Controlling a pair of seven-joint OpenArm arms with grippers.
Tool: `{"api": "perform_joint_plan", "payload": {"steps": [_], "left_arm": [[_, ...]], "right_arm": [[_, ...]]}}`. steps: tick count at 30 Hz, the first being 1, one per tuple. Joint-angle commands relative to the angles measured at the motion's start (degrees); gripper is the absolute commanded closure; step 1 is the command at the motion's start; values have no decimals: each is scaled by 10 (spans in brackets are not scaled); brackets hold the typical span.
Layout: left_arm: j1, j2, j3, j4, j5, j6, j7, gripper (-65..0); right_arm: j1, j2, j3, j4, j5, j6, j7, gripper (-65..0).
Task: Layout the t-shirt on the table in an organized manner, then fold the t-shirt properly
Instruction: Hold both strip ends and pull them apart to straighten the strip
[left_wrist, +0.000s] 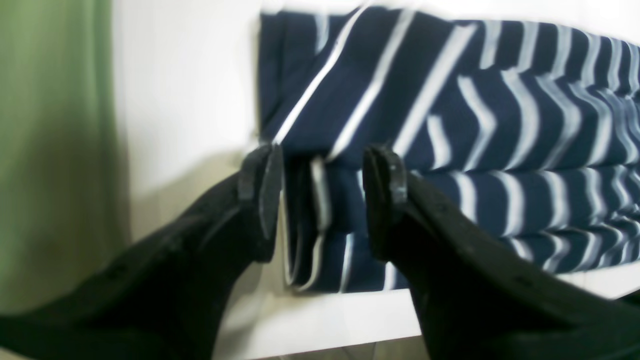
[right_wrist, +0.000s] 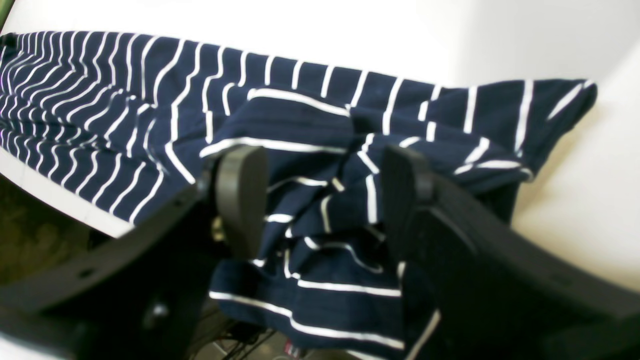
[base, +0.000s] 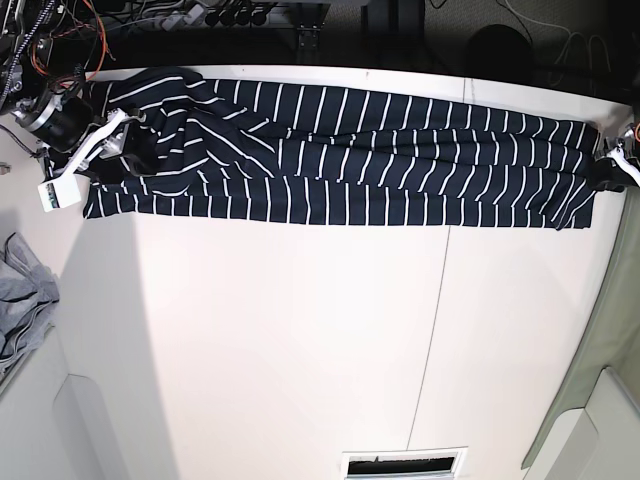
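As a navy T-shirt (base: 380, 205) with white stripes lies in a long, rumpled band across the far part of a white desk (base: 290, 340), two robot hands hover at its ends. In the base view the shirt runs from ten o'clock to two o'clock, its near edge fairly straight, its upper layers bunched at ten. The left hand (left_wrist: 320, 200), at two o'clock, stands open over a folded end, fingers parted and gripping nothing; the right hand (base: 115, 165), at ten o'clock, is also spread, with loose folds between and beneath its fingers.

The crumpled end looks the likelier source of trouble: a pinch there could gather several layers at once and drag the band askew. Cloth also hangs past the desk's edge at six o'clock in the right wrist view, so a pull outward might slide more of it off. At the other end, too shallow a grip could lift only the top layer and open the fold.

Much is hard to read. The right hand's dark fingers hide part of the bundle, the left arm is cropped at the base view's three o'clock edge, and blur softens the left fingertips. Sleeves and collar cannot be told apart among the folds.
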Motion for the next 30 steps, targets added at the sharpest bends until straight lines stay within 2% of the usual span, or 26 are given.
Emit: {"api": "perform_joint_plan", "payload": {"steps": [1, 6, 12, 16, 19, 20, 21, 23, 24, 30], "left_arm": [[-13, -7, -5, -8, 2, -2, -12, -293], [-40, 20, -5, -61, 5, -3, -20, -293], [-43, 24, -5, -65, 2, -4, -28, -293], [-43, 47, -5, -65, 0, -31, -11, -293], [-43, 69, -5, -65, 0, -33, -6, -290], [-43, 75, -5, -65, 0, -33, -7, -265], [-43, 78, -5, -65, 0, -33, -7, -207], [-43, 82, -5, -65, 0, -33, -9, -41], [-43, 82, -5, -65, 0, -33, -12, 0], [-43, 72, -5, -58, -35, -51, -20, 0]], "right_arm": [[3, 7, 3, 9, 11, 0, 12, -356], [2, 6, 3, 9, 11, 0, 10, -356], [2, 6, 3, 9, 11, 0, 0, -356], [3, 6, 3, 9, 13, 0, 1, -356], [2, 6, 3, 9, 13, 0, 0, -356], [2, 6, 3, 9, 13, 0, 0, -356], [2, 6, 3, 9, 13, 0, 0, -356], [2, 6, 3, 9, 13, 0, 0, -356], [2, 6, 3, 9, 13, 0, 0, -356], [3, 6, 3, 9, 13, 0, 1, -356]]}}
